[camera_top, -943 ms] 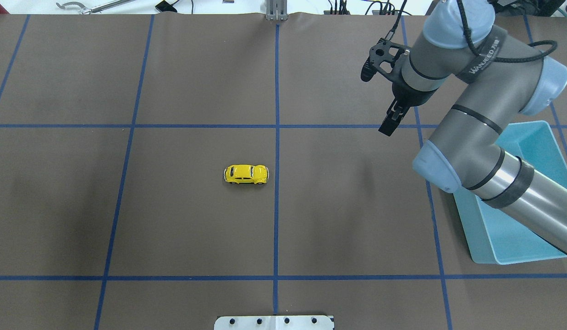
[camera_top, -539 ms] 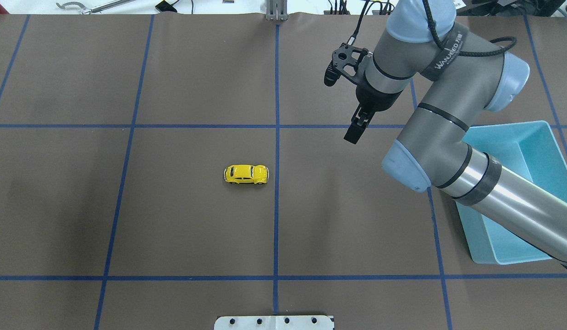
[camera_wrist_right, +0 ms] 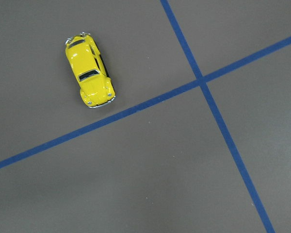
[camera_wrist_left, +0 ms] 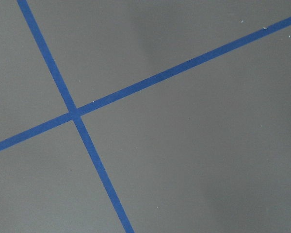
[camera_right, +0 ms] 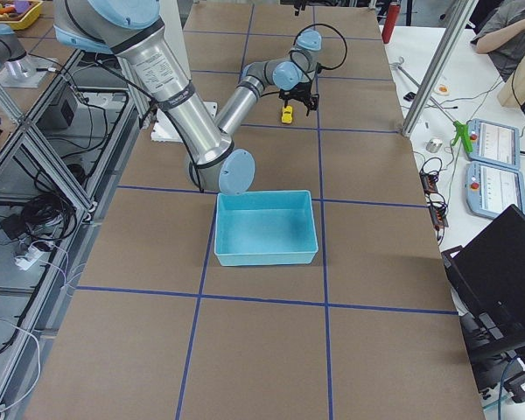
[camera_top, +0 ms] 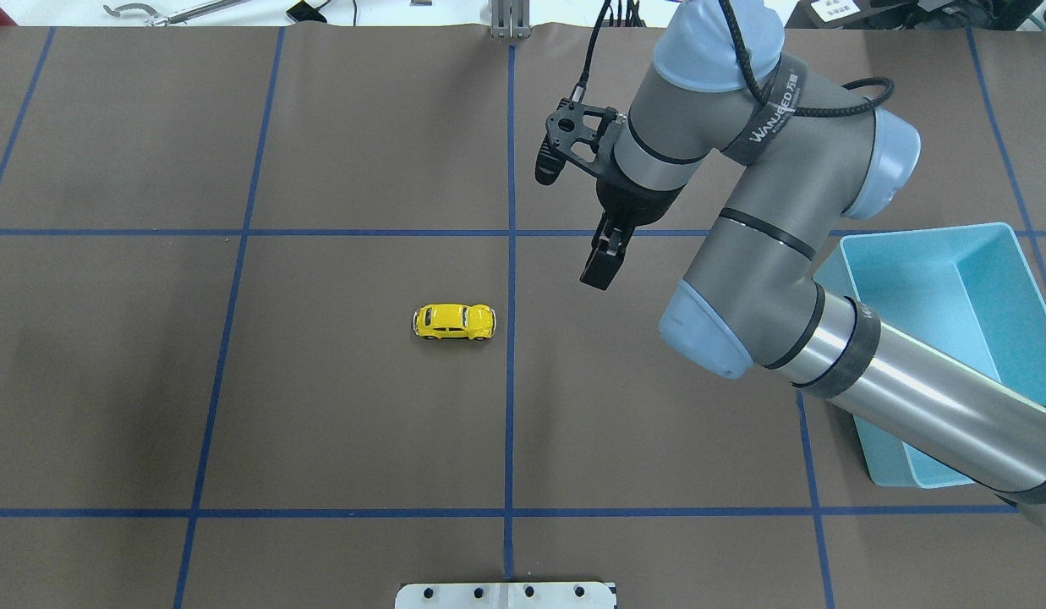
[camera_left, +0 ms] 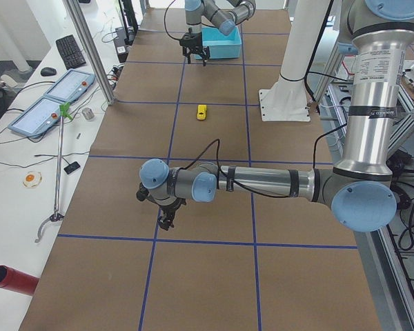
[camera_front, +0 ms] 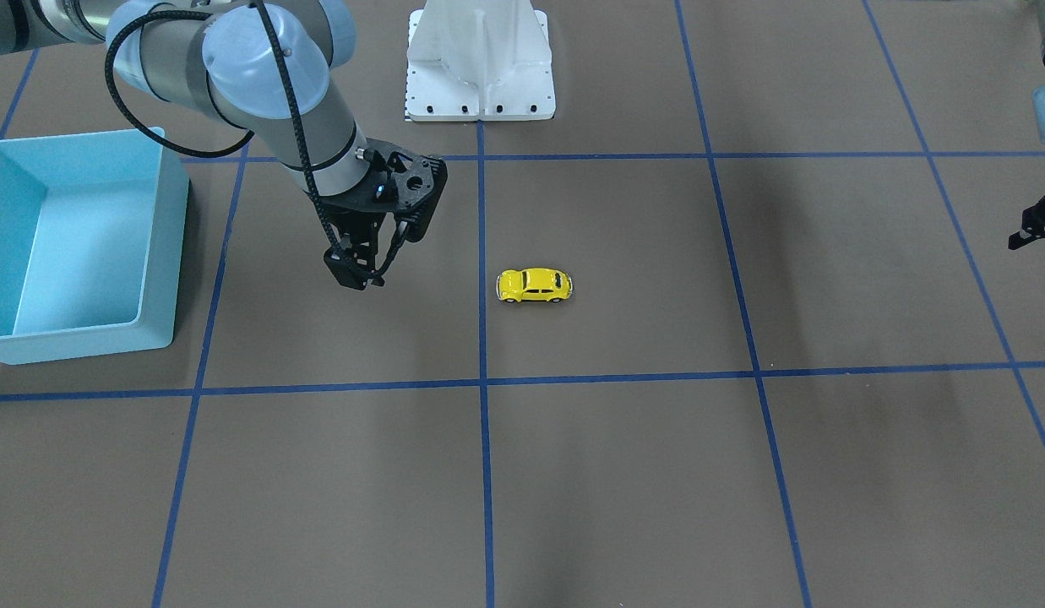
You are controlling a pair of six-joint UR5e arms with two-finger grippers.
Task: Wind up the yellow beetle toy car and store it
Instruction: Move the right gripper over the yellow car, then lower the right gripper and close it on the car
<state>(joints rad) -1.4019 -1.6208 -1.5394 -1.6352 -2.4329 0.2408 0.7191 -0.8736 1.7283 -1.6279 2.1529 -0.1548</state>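
bright yellow toy car (camera_top: 454, 322), light-blue bin (camera_top: 937, 288), blue-gridded brown mat (camera_top: 320, 423).

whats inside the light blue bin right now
Nothing visible: the light-blue bin shows a bare floor in the exterior right view. The right arm covers part of it overhead. The yellow beetle toy car sits on the mat.

Light-blue bin (camera_top: 988, 254) on a brown blue-taped table (camera_top: 320, 423).

Your yellow beetle toy car (camera_top: 454, 321) | glossy, dark windows, black wheels | upright on all wheels, lying crosswise | mid-table, just left of the central blue line | untouched.
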